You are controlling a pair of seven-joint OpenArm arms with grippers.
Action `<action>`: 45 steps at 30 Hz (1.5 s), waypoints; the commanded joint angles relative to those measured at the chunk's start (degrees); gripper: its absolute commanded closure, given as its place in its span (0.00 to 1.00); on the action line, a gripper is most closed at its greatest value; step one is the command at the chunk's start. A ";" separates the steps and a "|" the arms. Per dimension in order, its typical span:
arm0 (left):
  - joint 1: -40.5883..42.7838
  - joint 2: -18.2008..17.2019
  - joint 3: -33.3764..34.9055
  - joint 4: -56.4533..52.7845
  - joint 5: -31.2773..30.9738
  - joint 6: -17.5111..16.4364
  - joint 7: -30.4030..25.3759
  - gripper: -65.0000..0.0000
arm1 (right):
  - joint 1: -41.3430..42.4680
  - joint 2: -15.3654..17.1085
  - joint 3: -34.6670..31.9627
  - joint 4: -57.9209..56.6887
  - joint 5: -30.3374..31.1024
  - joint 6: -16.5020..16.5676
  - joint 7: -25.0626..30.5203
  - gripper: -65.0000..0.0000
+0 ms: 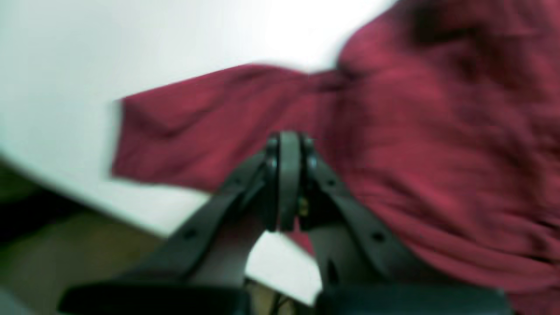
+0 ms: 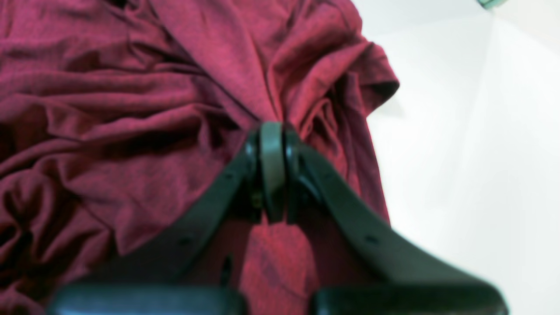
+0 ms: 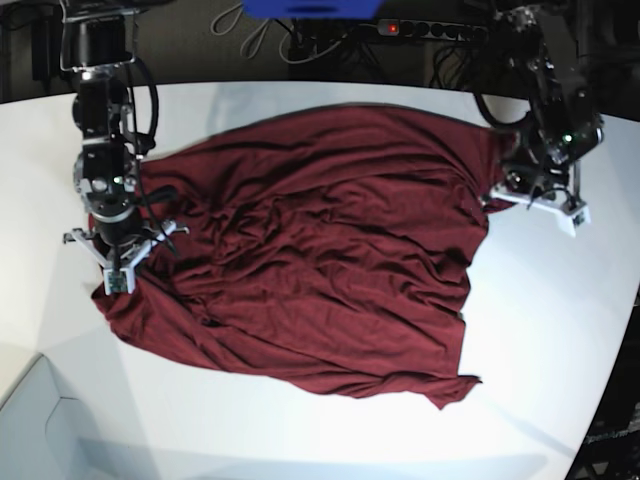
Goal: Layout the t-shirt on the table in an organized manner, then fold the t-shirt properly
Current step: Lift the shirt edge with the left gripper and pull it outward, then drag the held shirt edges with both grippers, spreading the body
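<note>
From the left wrist camera, the left end effector (image 1: 286, 183) has its jaws pressed together. The picture is blurred, so I cannot tell whether cloth is caught between them. Past the tips, a sleeve of the t-shirt (image 1: 393, 144) sticks out flat over the white tabletop (image 1: 87, 65), close to its curved edge.

From the right wrist camera, the right end effector (image 2: 272, 170) is likewise pressed together, and here folds of the t-shirt (image 2: 131, 109) gather right at its tips, so it looks to be pinching the fabric near a rumpled sleeve. Bare tabletop (image 2: 459, 153) lies just beside it.

From the base camera, the t-shirt (image 3: 320, 250) is spread wide across the middle of the tabletop (image 3: 560, 340), but wrinkled all over and with a ragged, skewed lower edge. The right end effector (image 3: 118, 262) sits at one side of the cloth and the left end effector (image 3: 520, 185) at the opposite side.

To my eye this is the laying-out step, no fold begun. The next move likely calls for both arms pulling outward and away from each other to take out the slack, then squaring the hem and sleeves.
</note>
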 commanded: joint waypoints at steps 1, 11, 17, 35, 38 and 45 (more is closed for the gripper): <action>0.08 -1.26 -0.60 -0.42 -0.29 0.15 -1.72 1.00 | 0.94 0.57 0.27 1.03 -0.16 -0.42 1.30 1.00; 0.61 -5.92 -0.86 -15.63 -0.29 0.15 -13.07 1.00 | 0.59 0.57 0.27 0.94 -0.16 -0.42 1.22 1.00; 0.61 -7.68 -1.12 -20.90 -0.29 0.15 -17.46 1.00 | -3.19 0.57 0.27 1.82 -0.16 -0.42 1.13 1.00; 0.52 -8.91 -2.44 -8.25 -0.37 0.07 -17.72 1.00 | -10.93 -1.10 2.91 14.13 -0.08 -0.42 1.13 1.00; -0.18 -8.91 -3.06 -7.89 -0.37 0.07 -17.72 1.00 | -11.10 -1.19 2.82 14.57 0.01 -0.42 1.13 1.00; -0.71 -8.91 -3.76 -8.51 -0.37 0.07 -17.64 1.00 | -4.07 -0.66 3.09 6.39 -0.16 -0.33 1.04 0.74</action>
